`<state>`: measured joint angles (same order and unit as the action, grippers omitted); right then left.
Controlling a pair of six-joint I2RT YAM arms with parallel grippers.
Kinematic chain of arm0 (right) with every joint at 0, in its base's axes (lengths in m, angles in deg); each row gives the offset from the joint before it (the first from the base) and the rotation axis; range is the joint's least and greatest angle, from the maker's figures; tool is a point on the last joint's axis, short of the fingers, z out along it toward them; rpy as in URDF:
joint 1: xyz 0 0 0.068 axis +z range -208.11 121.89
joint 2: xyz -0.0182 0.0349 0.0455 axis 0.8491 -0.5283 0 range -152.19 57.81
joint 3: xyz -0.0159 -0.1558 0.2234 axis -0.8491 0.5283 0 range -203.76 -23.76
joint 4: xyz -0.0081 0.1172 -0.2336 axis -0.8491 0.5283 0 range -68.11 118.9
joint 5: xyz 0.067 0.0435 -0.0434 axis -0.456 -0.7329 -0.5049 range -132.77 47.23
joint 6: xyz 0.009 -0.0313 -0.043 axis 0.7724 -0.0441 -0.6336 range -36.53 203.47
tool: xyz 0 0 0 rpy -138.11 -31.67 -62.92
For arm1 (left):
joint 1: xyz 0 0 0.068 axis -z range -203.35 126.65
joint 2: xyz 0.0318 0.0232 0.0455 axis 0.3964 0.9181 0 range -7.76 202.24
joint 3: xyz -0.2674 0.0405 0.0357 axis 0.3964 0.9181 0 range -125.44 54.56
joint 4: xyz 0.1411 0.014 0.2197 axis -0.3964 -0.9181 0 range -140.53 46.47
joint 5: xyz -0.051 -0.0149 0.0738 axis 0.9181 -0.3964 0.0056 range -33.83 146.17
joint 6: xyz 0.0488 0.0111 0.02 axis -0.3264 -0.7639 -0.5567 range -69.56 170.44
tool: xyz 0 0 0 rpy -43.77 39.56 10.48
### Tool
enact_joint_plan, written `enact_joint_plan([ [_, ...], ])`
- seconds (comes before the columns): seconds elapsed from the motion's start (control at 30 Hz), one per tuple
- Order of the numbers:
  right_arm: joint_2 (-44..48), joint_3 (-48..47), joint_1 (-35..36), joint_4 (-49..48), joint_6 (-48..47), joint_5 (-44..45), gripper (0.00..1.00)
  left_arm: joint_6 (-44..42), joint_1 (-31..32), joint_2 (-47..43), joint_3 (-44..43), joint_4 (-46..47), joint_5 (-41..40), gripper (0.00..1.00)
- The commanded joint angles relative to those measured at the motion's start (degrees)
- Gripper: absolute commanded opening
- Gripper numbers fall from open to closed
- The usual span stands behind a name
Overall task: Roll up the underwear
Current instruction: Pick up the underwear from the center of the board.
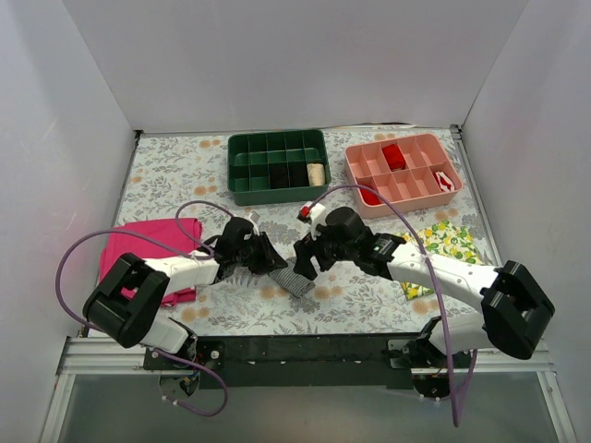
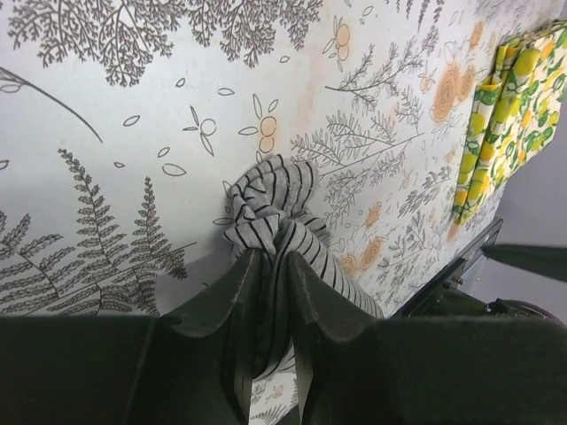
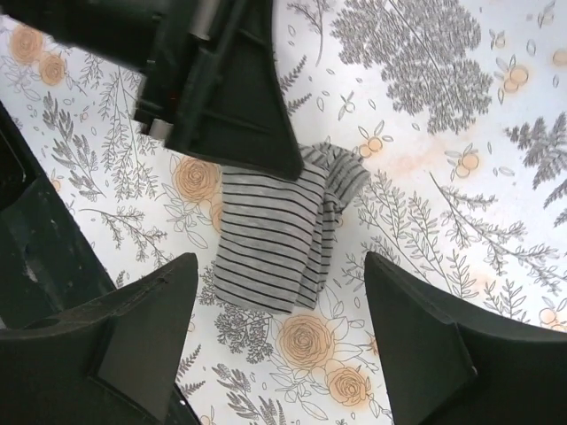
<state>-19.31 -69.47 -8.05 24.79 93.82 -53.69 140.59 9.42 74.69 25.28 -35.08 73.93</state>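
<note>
- Left hand point(image 2: 275, 262) is clamped shut on one end of the underwear point(image 2: 273, 190). In the left wrist view, striped fabric bulges out past the two fingertips in a crumpled bunch.
- Right hand point(image 3: 279, 274) is spread wide and holds nothing. In the right wrist view its two fingers stand on either side of the garment, apart from it.
- In the overhead view the underwear sits mid-frame between the two hands. It is a short, narrow grey-and-white striped band running diagonally toward the lower right on the floral bench point(image 1: 175, 175).
- Done, as far as can be judged: the garment is gathered into a slim, layered strip rather than spread flat.
- Left to do: the free end, at the lower centre of the right wrist view, lies flat and open, so there is no tight cylinder yet. The strip probably needs winding along its length.
- Elsewhere in the overhead view:
  - a magenta cloth point(image 1: 138, 249) lies at the left
  - a lemon-print cloth point(image 1: 450, 243) lies at the right
  - a green tray point(image 1: 277, 189) and a pink tray point(image 1: 434, 201) sit near the top
</note>
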Motion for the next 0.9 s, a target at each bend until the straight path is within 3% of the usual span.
enact_joint_plan([
  [0.0, 0.4, -4.1, 6.9, 6.8, -6.8, 13.4, 0.83, -1.5, 0.4, 1.0, -3.9, -8.2, 0.6, 0.16],
  [0.4, -9.3, -11.7, 21.4, 10.5, -12.5, 28.8, 0.83, -2.8, 0.4, 3.8, -7.9, -14.0, 1.0, 0.17],
  [0.87, -22.0, -12.0, 23.5, 12.3, -11.4, 38.2, 0.84, -3.5, 0.4, 4.5, -9.2, -15.4, 1.2, 0.18],
])
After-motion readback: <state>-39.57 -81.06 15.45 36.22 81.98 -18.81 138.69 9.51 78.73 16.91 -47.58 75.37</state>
